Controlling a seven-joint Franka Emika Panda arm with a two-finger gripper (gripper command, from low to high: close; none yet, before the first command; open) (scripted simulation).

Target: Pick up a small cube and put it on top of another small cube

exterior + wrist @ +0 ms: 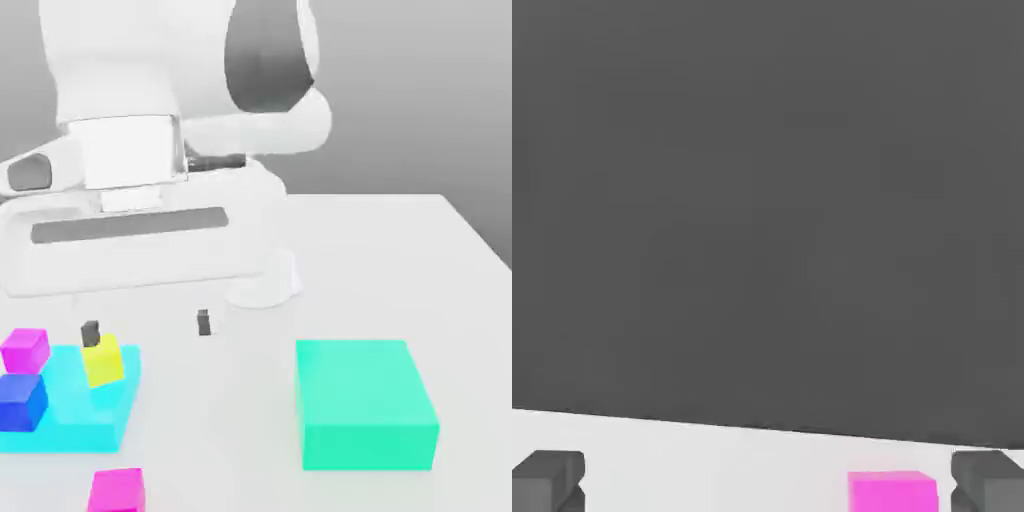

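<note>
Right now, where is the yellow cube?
In the exterior view, the yellow cube sits at the lower left, on the cyan block. The blue cube is beside it and a magenta cube sits behind that.

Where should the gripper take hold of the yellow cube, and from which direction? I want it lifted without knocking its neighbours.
Grip the yellow cube across two opposite vertical faces, coming straight down from above. It sits on the cyan slab, so its upper part stands free, and its top is bare. The blue cube and a magenta cube sit close toward the exterior view's left, so a sideways approach looks riskier. The gripper is open.
</note>
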